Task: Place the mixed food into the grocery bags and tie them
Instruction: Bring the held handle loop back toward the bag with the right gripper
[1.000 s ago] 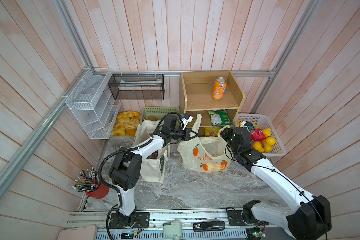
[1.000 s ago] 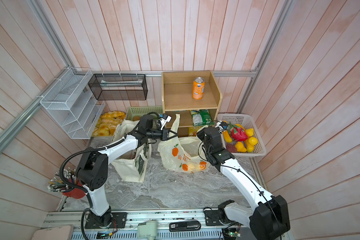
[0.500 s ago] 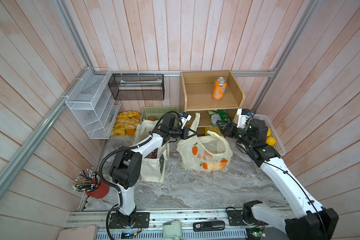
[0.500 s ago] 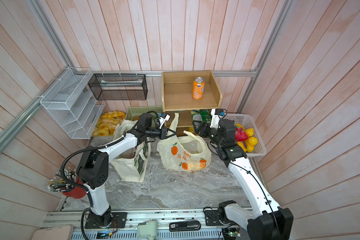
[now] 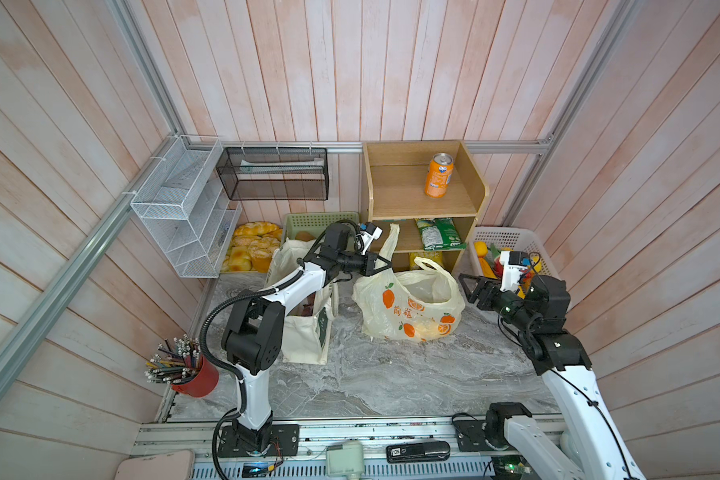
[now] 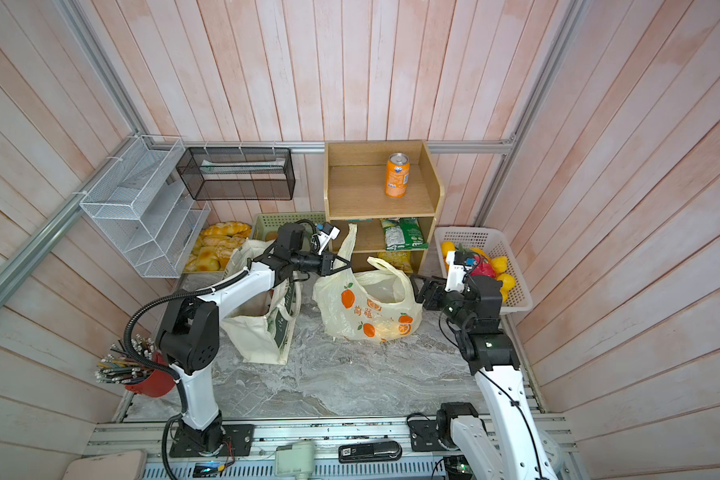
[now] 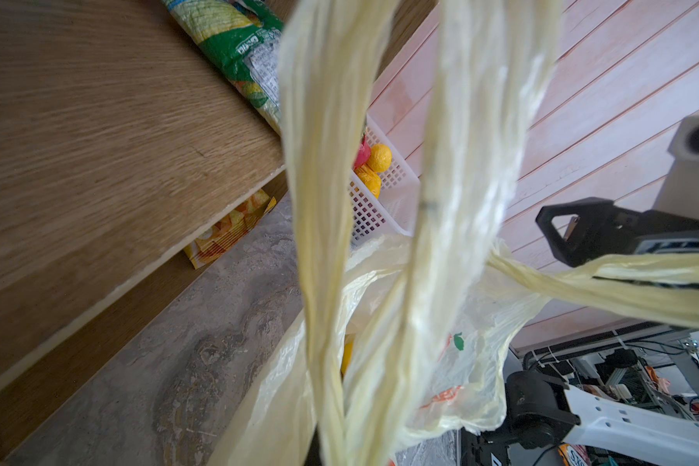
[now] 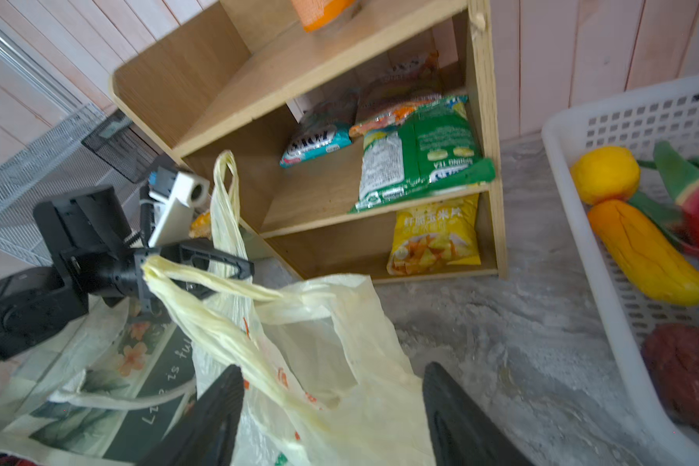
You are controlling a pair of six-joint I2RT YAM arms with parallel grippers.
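In both top views the plastic bag (image 5: 408, 309) sits with its mouth open on the marble table (image 5: 391, 382), in front of the wooden shelf (image 5: 420, 199). The canvas tote (image 5: 308, 336) stands just to its left, under my left arm. My left gripper (image 5: 378, 264) is clamped on one handle of the bag, and the loop stands up above the jaws. My right gripper (image 5: 466, 287) hangs just beside the bag's right edge, jaws spread and nothing in them. An orange soda can (image 6: 397, 174) stands upright on the shelf's top board.

In the left wrist view the held handle (image 7: 327, 210) rises as two pale strands right before the lens. The free handle (image 7: 622, 290) stretches away under one of the right gripper's fingers (image 7: 606, 232); I cannot tell if they touch.

In the right wrist view my own fingers (image 8: 218, 411) stand wide apart, and the free handle runs up past them. The green snack packet (image 8: 420, 161) lies on the middle shelf, and the white basket (image 8: 642, 121) is beside the shelf. I cannot make out what food lies inside either bag.
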